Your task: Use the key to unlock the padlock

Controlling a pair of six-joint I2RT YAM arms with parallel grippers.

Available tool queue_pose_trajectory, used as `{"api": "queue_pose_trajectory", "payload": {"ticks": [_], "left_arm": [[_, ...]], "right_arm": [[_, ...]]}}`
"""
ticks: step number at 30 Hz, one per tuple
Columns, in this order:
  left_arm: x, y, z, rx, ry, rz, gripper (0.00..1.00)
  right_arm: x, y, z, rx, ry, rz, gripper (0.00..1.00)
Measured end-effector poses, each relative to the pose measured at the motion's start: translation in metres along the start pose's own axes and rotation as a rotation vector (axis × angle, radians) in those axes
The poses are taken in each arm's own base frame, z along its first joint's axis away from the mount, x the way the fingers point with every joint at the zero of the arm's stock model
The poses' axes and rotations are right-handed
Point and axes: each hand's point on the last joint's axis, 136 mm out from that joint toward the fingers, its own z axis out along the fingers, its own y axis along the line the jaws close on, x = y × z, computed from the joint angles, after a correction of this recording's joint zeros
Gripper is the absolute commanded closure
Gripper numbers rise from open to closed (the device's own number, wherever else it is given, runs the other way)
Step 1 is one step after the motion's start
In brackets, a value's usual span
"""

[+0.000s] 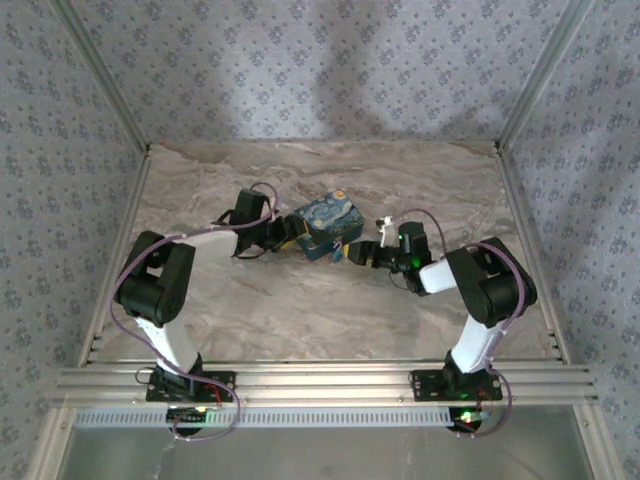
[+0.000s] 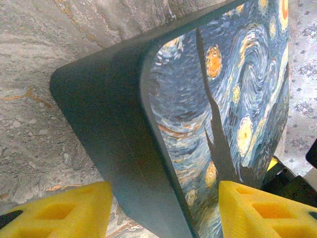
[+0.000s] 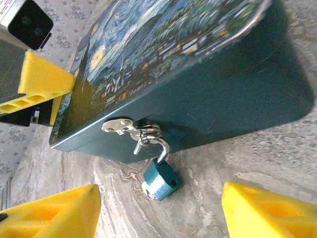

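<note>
The padlock hangs by its shackle from the hasp on the swirl-painted box, at lower centre of the right wrist view, its blue body touching the worktop. The right gripper faces it, jaws spread wide and empty. The left gripper has its jaws clamped on the box's corner.

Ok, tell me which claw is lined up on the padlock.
The right claw: between its open yellow fingers the blue padlock hangs from the hasp of the box. The left claw holds a plain corner instead.
</note>
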Motion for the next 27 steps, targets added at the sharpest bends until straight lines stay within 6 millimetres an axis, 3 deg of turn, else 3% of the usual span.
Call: {"api": "queue_pose_trajectory", "payload": {"ticks": [27], "left_arm": [[0.0, 0.0, 0.0, 0.0, 0.0, -0.004, 0.43]], "right_arm": [[0.003, 0.017, 0.037, -0.146, 0.029, -0.012, 0.38]]}}
